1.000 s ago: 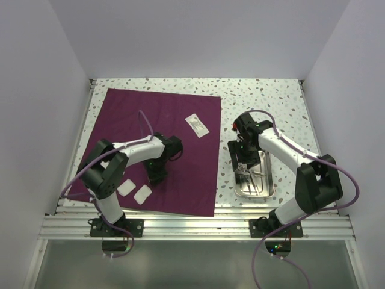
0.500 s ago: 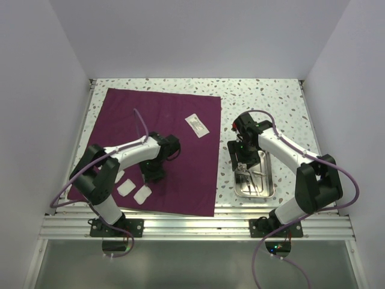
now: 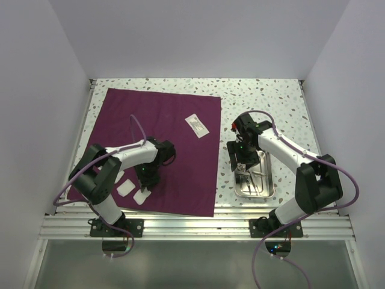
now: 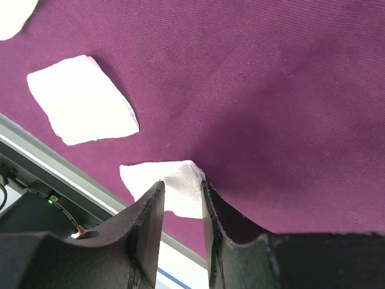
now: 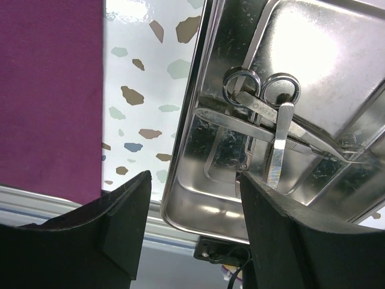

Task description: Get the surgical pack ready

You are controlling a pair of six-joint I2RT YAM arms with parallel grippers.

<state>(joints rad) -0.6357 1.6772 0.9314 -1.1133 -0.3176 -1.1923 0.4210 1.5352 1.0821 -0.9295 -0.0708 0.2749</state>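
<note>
1. The maroon cloth (image 3: 180, 114) is lying flat on the left part of the bench (image 3: 264, 96).
2. The left gripper (image 4: 181, 185) is part open over a white pad (image 4: 144, 173) near the cloth's near edge, the pad's corner bunching up between the fingers.
3. A second pad (image 4: 81, 99) is lying just beside it on the cloth.
4. The right gripper (image 5: 194, 180) is standing spread, straddling the cloth-side rim of the steel tray (image 5: 313, 54).
5. The tray is sitting on the bench, right of the cloth, holding thin metal instruments (image 5: 264, 102).
</note>
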